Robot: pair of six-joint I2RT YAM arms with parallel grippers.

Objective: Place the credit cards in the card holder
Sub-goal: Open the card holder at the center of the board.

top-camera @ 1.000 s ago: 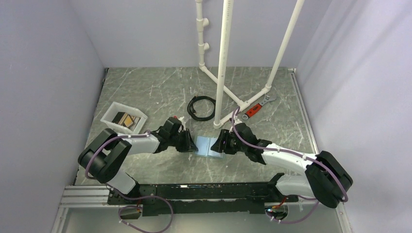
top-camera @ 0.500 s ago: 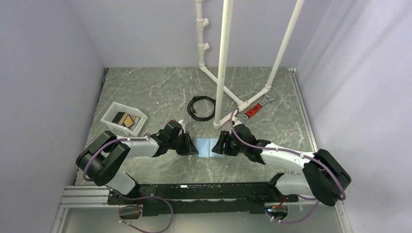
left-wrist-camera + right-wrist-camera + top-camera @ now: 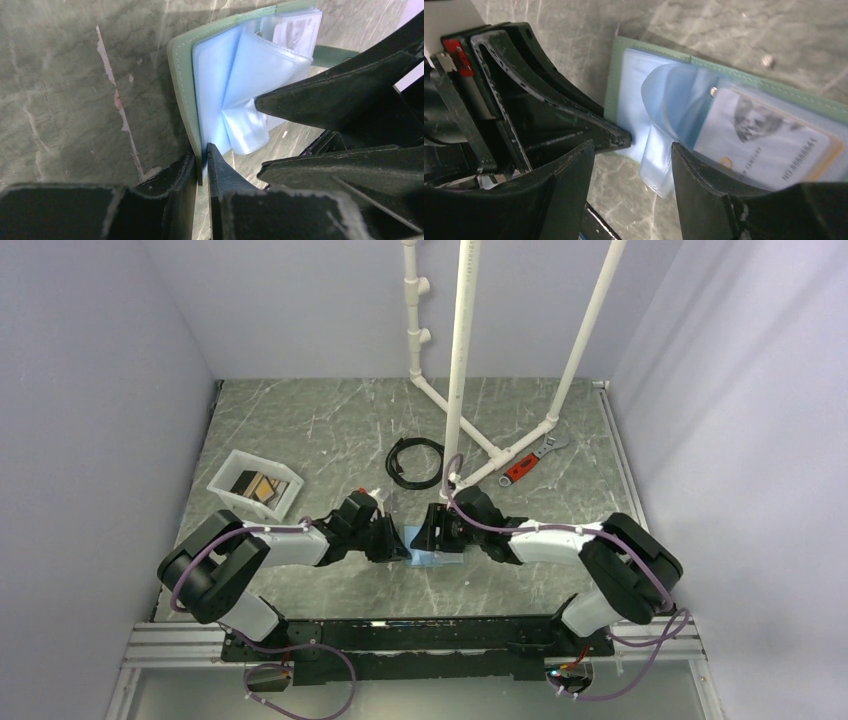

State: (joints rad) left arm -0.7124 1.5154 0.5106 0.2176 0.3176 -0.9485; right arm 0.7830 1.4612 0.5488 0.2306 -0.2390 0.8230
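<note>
Pinned at card holder (image 3: 181,75) left edge by clamped left gripper (image 3: 201,162); newly reached over its sleeves (image 3: 669,100) by right gripper (image 3: 631,147), jaws widening apart; likely opening a pocket.

Green card holder (image 3: 180,70) open flat, tan and dark credit cards (image 3: 257,486) apart

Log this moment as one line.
left gripper: shut on card holder edge | right gripper: open over clear sleeves | credit cards: in white tray

Marbled table (image 3: 300,425), white tray (image 3: 226,469), cable coil (image 3: 390,465), wrench (image 3: 522,466), pipe frame (image 3: 458,360), card holder (image 3: 215,75)
</note>
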